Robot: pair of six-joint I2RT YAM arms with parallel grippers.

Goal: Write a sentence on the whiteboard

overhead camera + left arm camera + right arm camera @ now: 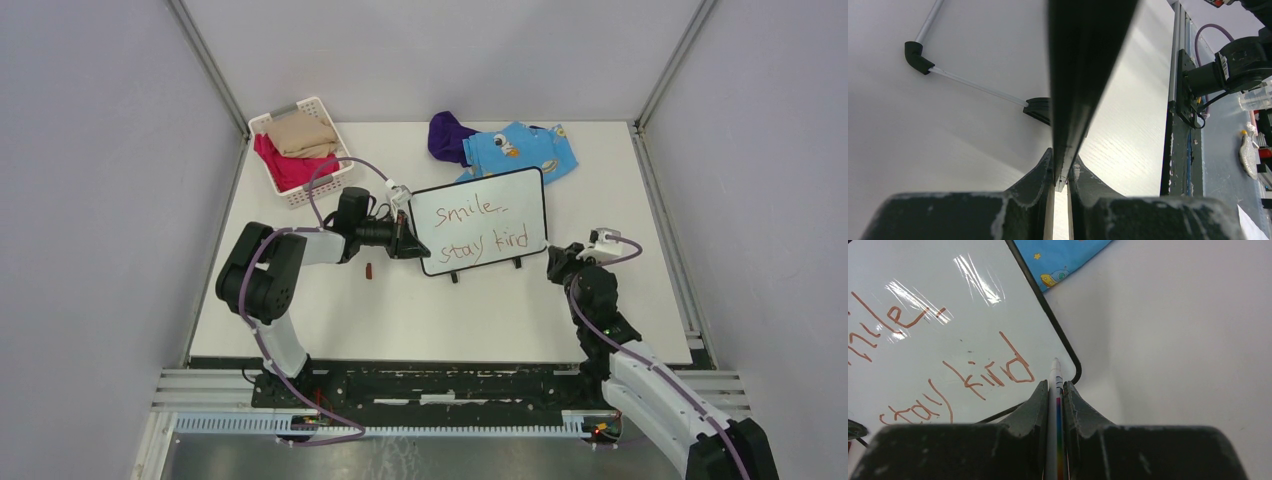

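the whiteboard (480, 222) stands on its two small black feet near the middle of the table (420, 320), its face turned toward the arms and its long sides slanting up to the right in the top view. on it the sentence (482, 228) reads "smile" over "stay kind" in thin reddish-brown strokes.

at the whiteboard's left edge the left gripper (1060, 172) pinches the black frame, one finger on each face of the board. at the whiteboard's lower right corner the right gripper (1056, 390) is pressed together on a white marker (1055, 374) with a rainbow stripe. the marker's tip lies just by the "d" of "kind", and whether it touches the surface cannot be told.

on the table just left of the whiteboard's lower left corner lies a small dark-red piece (368, 269). behind the whiteboard lie a blue printed cloth (525, 150) and a purple cloth (448, 135). well to the whiteboard's rear left sits a white slatted basket (322, 190) holding beige and pink cloth.
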